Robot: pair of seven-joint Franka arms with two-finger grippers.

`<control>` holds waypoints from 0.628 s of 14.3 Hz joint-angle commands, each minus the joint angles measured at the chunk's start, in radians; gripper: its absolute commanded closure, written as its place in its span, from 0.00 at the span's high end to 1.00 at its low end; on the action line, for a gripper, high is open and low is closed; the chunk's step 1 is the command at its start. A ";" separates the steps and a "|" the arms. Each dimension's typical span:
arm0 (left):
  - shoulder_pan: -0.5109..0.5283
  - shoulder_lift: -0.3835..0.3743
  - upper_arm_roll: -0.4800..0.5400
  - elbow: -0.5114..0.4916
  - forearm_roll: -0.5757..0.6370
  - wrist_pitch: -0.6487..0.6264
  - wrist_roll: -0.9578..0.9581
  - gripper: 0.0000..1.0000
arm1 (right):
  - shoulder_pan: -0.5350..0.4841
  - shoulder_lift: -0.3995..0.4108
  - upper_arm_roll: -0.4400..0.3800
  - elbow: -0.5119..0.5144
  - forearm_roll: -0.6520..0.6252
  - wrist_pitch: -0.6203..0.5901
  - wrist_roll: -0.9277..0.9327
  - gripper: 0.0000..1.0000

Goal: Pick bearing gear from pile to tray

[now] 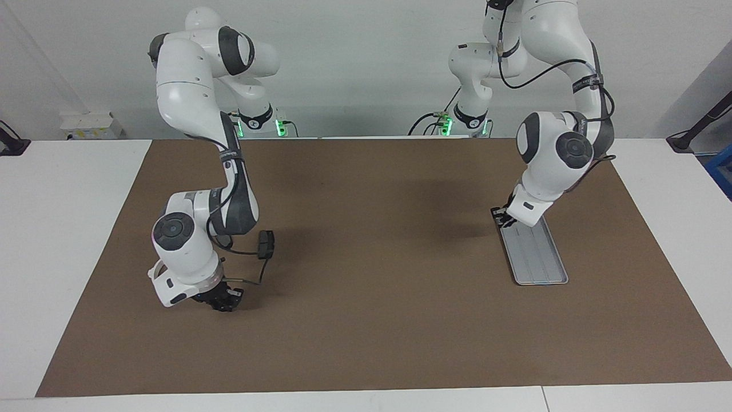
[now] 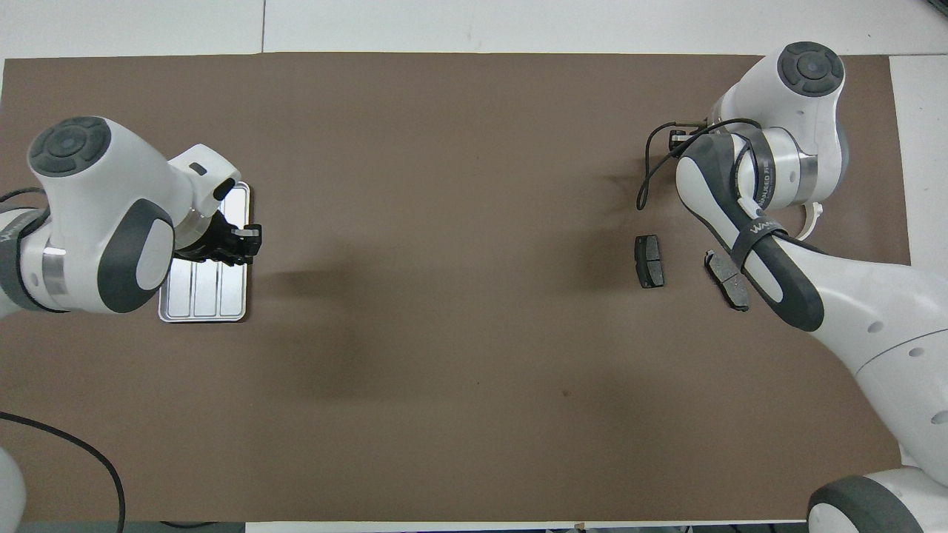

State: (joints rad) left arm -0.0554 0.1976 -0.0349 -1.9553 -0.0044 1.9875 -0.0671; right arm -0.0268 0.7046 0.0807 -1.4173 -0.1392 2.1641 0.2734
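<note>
The silver-grey tray (image 1: 540, 257) (image 2: 207, 292) lies on the brown mat toward the left arm's end of the table. My left gripper (image 1: 503, 218) (image 2: 244, 240) hangs partly shut over the tray, most likely with a small thing between its fingertips. At the right arm's end is the pile: two dark brake pads (image 2: 649, 260) (image 2: 729, 280) and a white arc bracket (image 1: 155, 273) (image 2: 812, 220). My right gripper (image 1: 222, 300) is down low at the mat in the pile, farther from the robots than the pads. The bearing gear is hidden.
The brown mat (image 1: 366, 320) covers most of the white table. A black cable (image 1: 265, 243) hangs from the right arm beside its wrist. The right arm covers most of one brake pad in the facing view.
</note>
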 commanded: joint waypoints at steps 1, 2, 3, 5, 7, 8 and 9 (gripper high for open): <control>0.096 -0.055 -0.011 -0.115 0.004 0.069 0.178 0.00 | -0.016 0.001 0.010 -0.009 -0.017 -0.019 -0.022 0.00; 0.121 -0.070 -0.013 -0.158 0.004 0.115 0.205 0.00 | -0.015 -0.007 0.010 0.009 -0.017 -0.067 -0.023 0.00; 0.129 -0.079 -0.013 -0.201 0.004 0.160 0.208 0.00 | -0.009 -0.017 0.010 0.038 -0.023 -0.125 -0.043 0.00; 0.129 -0.086 -0.013 -0.223 0.000 0.175 0.205 0.00 | -0.001 -0.089 0.014 0.064 -0.045 -0.255 -0.112 0.00; 0.129 -0.079 -0.013 -0.224 -0.005 0.189 0.207 0.00 | 0.033 -0.183 0.030 0.066 -0.037 -0.396 -0.125 0.00; 0.128 -0.075 -0.013 -0.231 -0.006 0.207 0.202 0.00 | 0.072 -0.226 0.042 0.084 -0.028 -0.477 -0.108 0.00; 0.123 -0.070 -0.013 -0.238 -0.020 0.229 0.197 0.00 | 0.111 -0.241 0.051 0.137 0.002 -0.557 -0.041 0.00</control>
State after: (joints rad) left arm 0.0715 0.1558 -0.0477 -2.1442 -0.0071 2.1633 0.1321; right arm 0.0163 0.5319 0.1164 -1.3075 -0.1575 1.7214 0.1733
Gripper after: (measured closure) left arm 0.762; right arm 0.643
